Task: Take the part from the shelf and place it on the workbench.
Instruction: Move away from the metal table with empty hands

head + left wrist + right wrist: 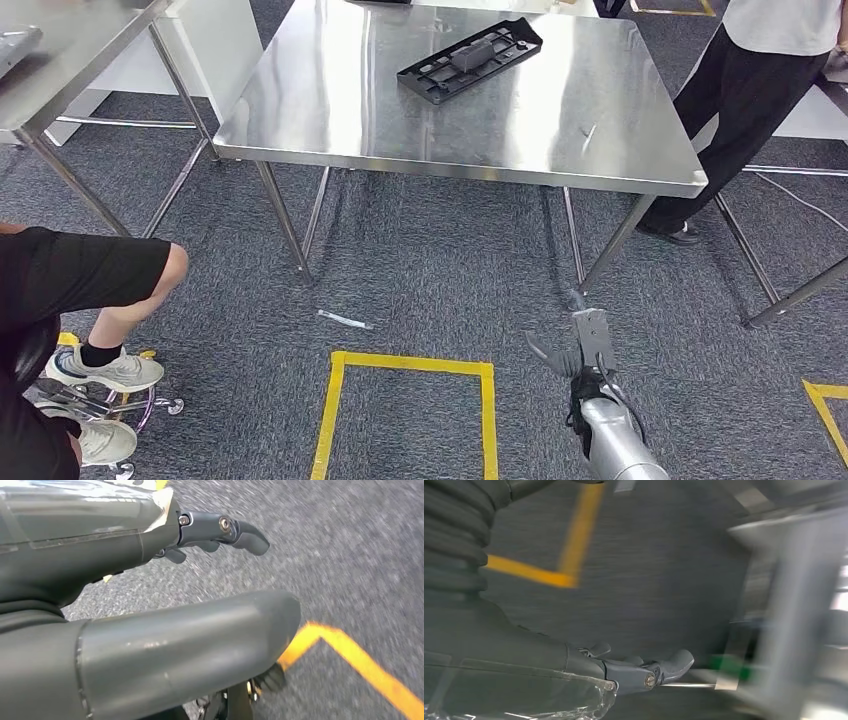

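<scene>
Part [470, 58] on workbench [560, 130]; person [745, 110] beside; both hands [580, 350] [220, 532] empty, fingers apart.

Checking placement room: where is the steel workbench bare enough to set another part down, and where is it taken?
The workbench is bare along its near edge and left half. The black part occupies the far centre-right. A person stands close at the right side. Both hands hold nothing.

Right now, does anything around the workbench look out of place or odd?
A small pale scrap lies loose on the carpet in front of the steel workbench. The black part lies flat but askew to the bench edges.
</scene>
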